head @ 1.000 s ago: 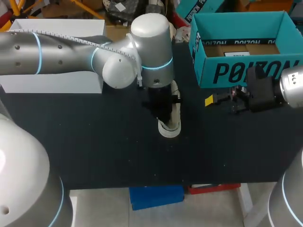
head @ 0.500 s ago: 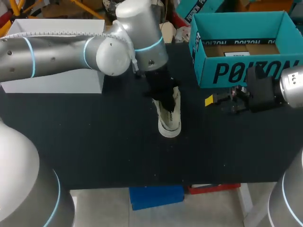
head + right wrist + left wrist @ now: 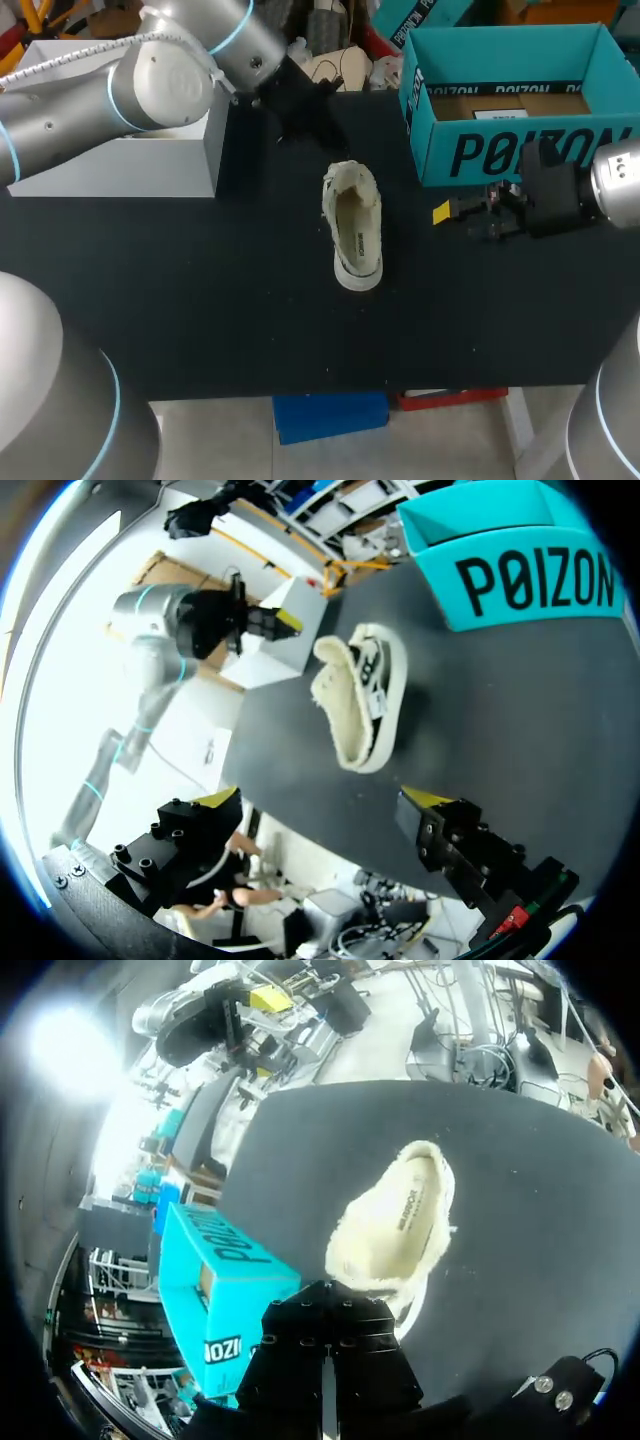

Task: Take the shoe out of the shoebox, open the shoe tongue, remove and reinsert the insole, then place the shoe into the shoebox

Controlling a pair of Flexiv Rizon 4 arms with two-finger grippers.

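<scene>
Sitting upright on the black bench [image 3: 200,300], the cream shoe [image 3: 355,225] is outside the teal shoebox [image 3: 500,150], which bears large dark lettering. Our right pincer [image 3: 325,800] gapes wide, empty; our left pincer [image 3: 322,1305] looks closed.

A black bench [image 3: 200,300] carries three things: a cream shoe [image 3: 355,225] resting sole down near its middle, opening upward; an open teal shoebox [image 3: 520,150] at the far right, well apart from the shoe; and a white box [image 3: 110,165] at the far left.
</scene>
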